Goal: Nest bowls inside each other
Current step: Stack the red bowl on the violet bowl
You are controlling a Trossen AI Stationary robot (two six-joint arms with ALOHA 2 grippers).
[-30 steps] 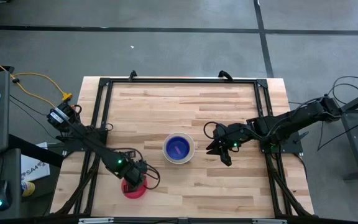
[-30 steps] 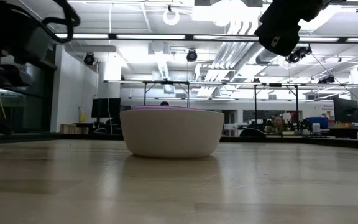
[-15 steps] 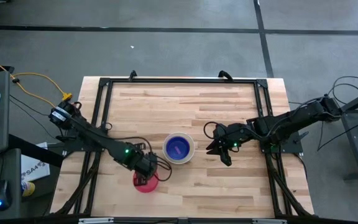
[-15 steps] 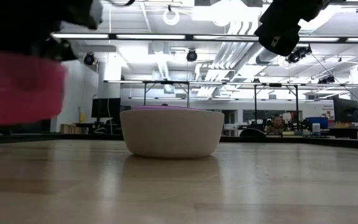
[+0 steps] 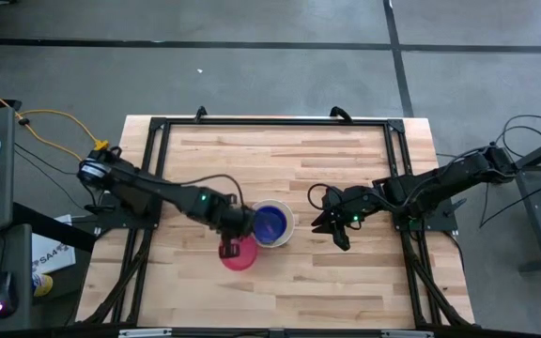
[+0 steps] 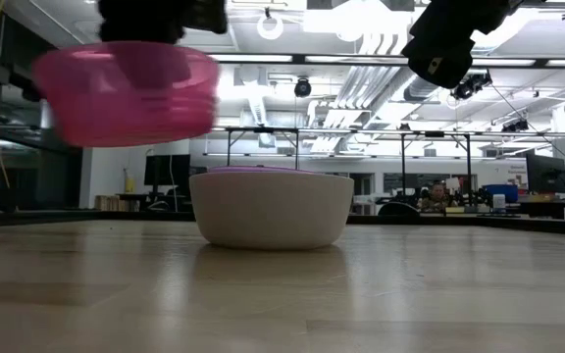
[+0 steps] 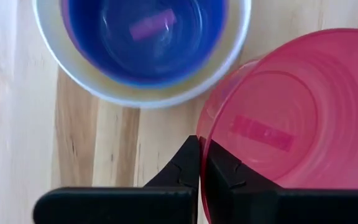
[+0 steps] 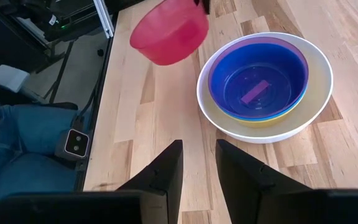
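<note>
A stack of nested bowls (image 5: 270, 223) rests by the white bowl's base on the table's middle. The white bowl (image 8: 316, 93) is outermost, then yellow and purple, with blue (image 8: 260, 84) innermost. The red-pink bowl (image 5: 239, 255) hangs in the air just near-left of the stack, open side up, with my left gripper (image 7: 201, 163) shut on it. In the low view the red-pink bowl (image 6: 126, 93) is higher than the white bowl's rim (image 6: 271, 175). My right gripper (image 8: 197, 168) hovers open to the right of the stack, with nothing between its fingers. My left gripper pinches the red-pink bowl's rim (image 7: 202, 134) on the side nearer the stack, one finger inside the bowl and one outside. The fingers come from above, slanting down. The bowl hangs clear of the table, slightly tilted.
A black metal frame (image 5: 158, 127) runs along the table's left, far and right sides. Bare wood lies on the table's far half and near the front edge. Beyond the table's left edge, the right wrist view shows a person's leg in jeans (image 8: 17, 124).
My left gripper has risen and swung from the table's near-left part toward the stack, carrying the red-pink bowl. The bowl was low near the front edge and now hangs above rim height beside the white bowl. The right arm kept still.
</note>
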